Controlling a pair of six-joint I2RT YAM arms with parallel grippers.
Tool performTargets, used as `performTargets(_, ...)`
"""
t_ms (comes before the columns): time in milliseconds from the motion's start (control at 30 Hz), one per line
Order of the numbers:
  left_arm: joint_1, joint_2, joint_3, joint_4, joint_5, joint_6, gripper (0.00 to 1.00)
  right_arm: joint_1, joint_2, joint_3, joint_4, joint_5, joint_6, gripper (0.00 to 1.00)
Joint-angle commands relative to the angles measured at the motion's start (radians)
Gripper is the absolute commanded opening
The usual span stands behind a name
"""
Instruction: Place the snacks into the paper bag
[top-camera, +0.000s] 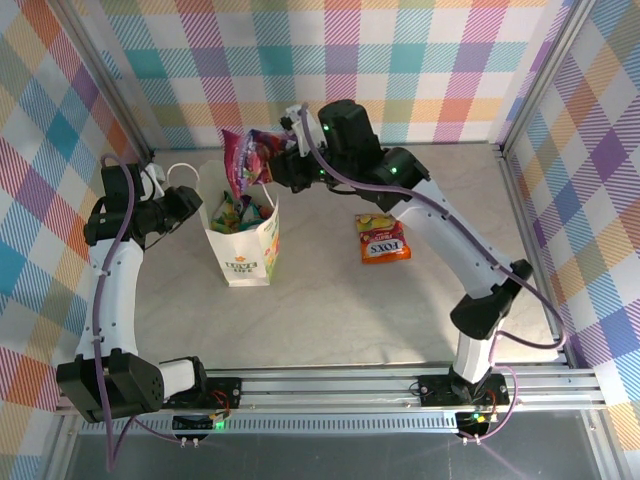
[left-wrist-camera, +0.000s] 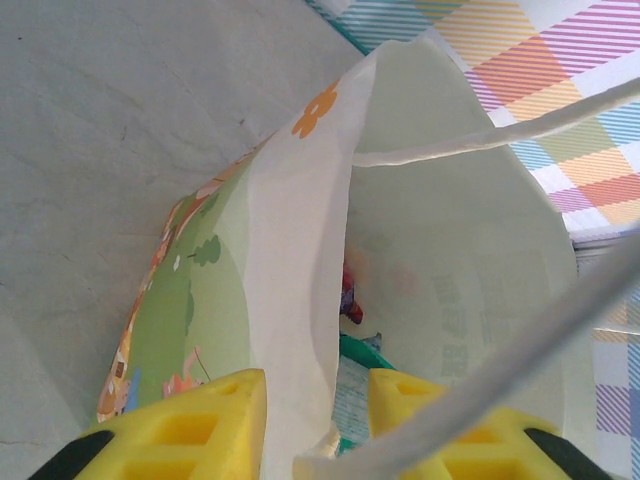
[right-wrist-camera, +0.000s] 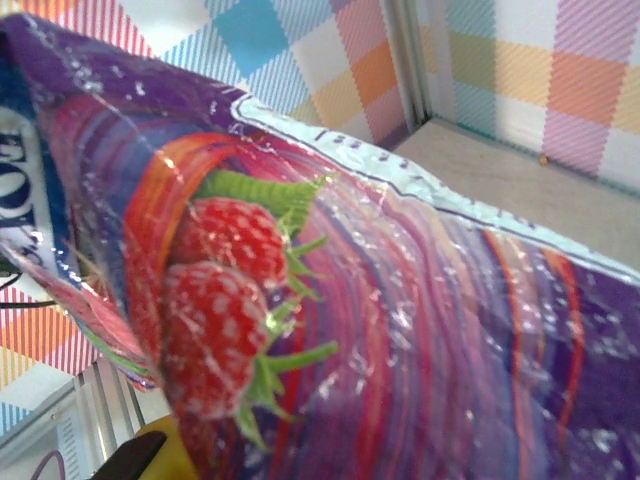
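Observation:
The white paper bag (top-camera: 243, 245) stands upright left of the table's middle, mouth open. My left gripper (top-camera: 192, 207) is part open around its left rim. In the left wrist view the bag wall (left-wrist-camera: 295, 300) runs between the yellow fingers (left-wrist-camera: 205, 420), and packets (left-wrist-camera: 360, 352) lie inside the bag. My right gripper (top-camera: 281, 166) is shut on a purple snack packet (top-camera: 245, 160) with raspberries printed on it (right-wrist-camera: 330, 280), hanging just above the bag's mouth. One yellow finger (right-wrist-camera: 160, 455) shows under the packet. An orange-red snack packet (top-camera: 383, 240) lies flat on the table to the right of the bag.
White cord handles (left-wrist-camera: 480, 140) cross the left wrist view. Checked walls close in the back and both sides, with a metal frame post (top-camera: 535, 100) at the back right. The arms' mounting rail (top-camera: 340, 380) runs along the near edge.

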Motion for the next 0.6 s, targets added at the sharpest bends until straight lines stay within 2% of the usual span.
performTargets(0, 0.015, -0.029, -0.011, 0.001, 0.02, 0.004, 0.32, 0.007, 0.054, 0.132, -0.039, -0.068, -0.129, 0.19)
performTargets(200, 0.022, -0.037, -0.024, 0.007, 0.02, 0.001, 0.32, 0.008, 0.153, 0.282, -0.088, -0.081, -0.209, 0.2)
performTargets(567, 0.027, -0.036, -0.029, 0.018, 0.029, -0.009, 0.32, 0.008, 0.206, 0.284, 0.003, -0.198, -0.362, 0.2)
